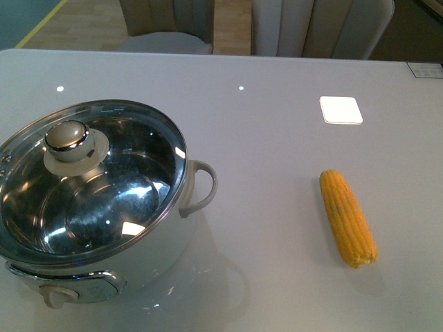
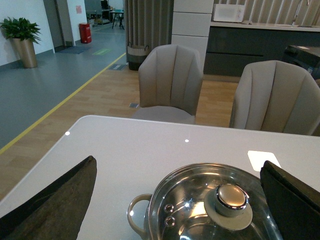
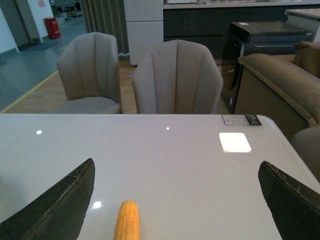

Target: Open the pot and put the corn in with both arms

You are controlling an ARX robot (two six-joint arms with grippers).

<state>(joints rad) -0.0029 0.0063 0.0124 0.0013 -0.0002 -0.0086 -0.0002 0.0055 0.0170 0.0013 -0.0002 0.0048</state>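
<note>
The pot (image 1: 156,249) stands at the table's front left, white body, steel rim, cream side handle (image 1: 201,187), closed by a glass lid (image 1: 131,173) with a cream-and-chrome knob (image 1: 68,138). The corn (image 1: 348,218) lies bare on the table at the right, well apart from the pot. Neither arm shows in the front view. In the left wrist view my left gripper (image 2: 180,200) is open above the pot's lid (image 2: 200,210), its knob (image 2: 231,197) between the fingers. In the right wrist view my right gripper (image 3: 177,200) is open and empty above the table, with the corn (image 3: 127,222) below it.
The grey table (image 1: 277,138) reflects a bright square light patch (image 1: 340,109). A small label (image 1: 424,69) lies at its far right edge. Beige chairs (image 1: 318,28) stand behind the table's far edge. A sofa (image 3: 280,80) stands at the right beyond the table.
</note>
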